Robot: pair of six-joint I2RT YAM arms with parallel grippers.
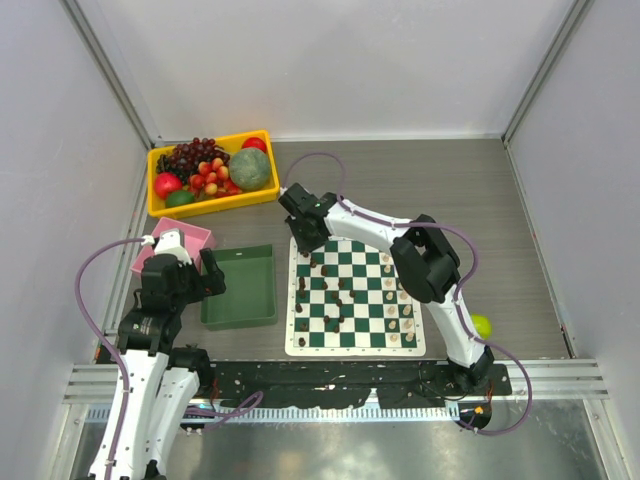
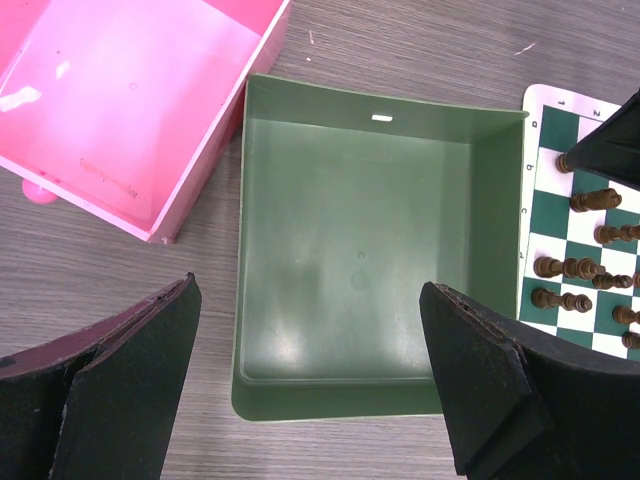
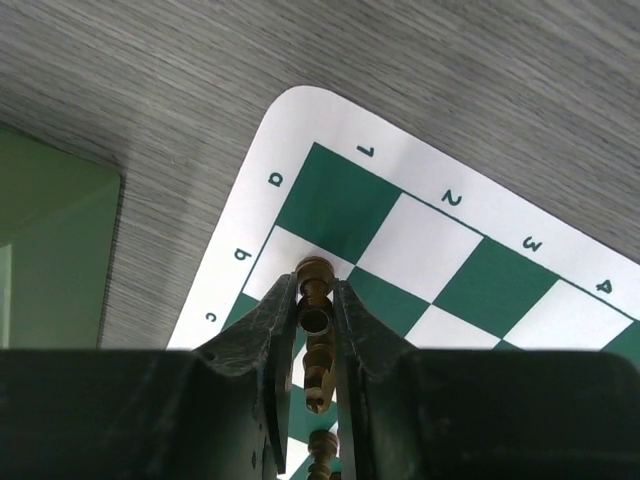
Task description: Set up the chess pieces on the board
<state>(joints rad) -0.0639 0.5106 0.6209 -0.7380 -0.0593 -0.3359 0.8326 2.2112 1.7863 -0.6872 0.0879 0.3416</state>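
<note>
— Right claw [image 3: 318, 300]. What does its own camera give you?

— Closed tight on one dark piece [image 3: 317, 320], with one end showing at the tips. Beyond it is a corner of the board [image 3: 420, 240]: white border, letters a, b, c down one edge, numbers 1 to 4 along the other. Cannot tell whether the piece touches the board.

— From overhead that grip is hidden, because the arm covers it. That view only puts the claw at the board's far left corner.

— And the other pieces?

— Overhead shows the spread. Dark pieces [image 1: 335, 300] are scattered over the left and middle squares, and cream pieces [image 1: 397, 310] are gathered in the right-hand files.

— Left claw [image 2: 310, 300]?

— Jaws wide, nothing between them, hanging over the green tray [image 2: 355, 200]. Its camera also catches the pink box [image 2: 130, 110] just beside the tray, and the board's left edge with a few dark pieces.

— Only overhead shows the yellow bin [image 1: 240, 200] of fruit at the back of the worktop [image 1: 480, 200], and a small green ball [image 1: 482, 325] to the right of the board.
</note>
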